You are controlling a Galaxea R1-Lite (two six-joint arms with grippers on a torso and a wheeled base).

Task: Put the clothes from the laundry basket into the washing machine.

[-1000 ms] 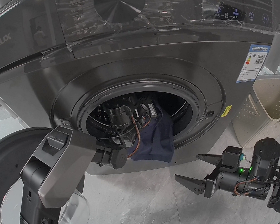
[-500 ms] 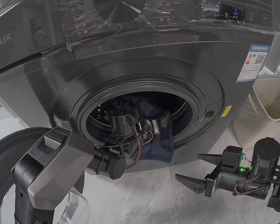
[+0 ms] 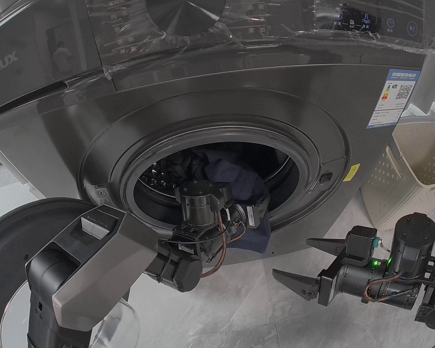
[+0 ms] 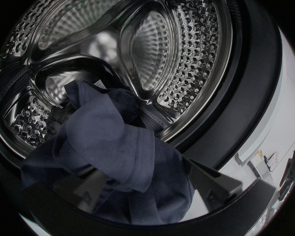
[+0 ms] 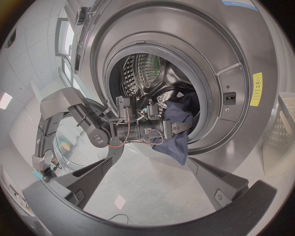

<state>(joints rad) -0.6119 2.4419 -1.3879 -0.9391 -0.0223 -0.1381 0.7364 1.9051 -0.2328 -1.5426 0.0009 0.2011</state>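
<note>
Left claw (image 3: 260, 211) is backing out, spread wide; garment (image 4: 123, 153) is hanging half over rim (image 3: 306, 191) ahead; right claw (image 3: 291, 260) is idling wide, empty.

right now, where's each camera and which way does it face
Head view: up high, looking down at the washing machine, laundry basket, left gripper and right gripper.
Left wrist view: at the opening, facing into the drum over the navy garment; open left gripper frames it.
Right wrist view: low out front, facing the opening; open right gripper shows, left gripper beyond.
All share the navy garment over the rim.
</note>
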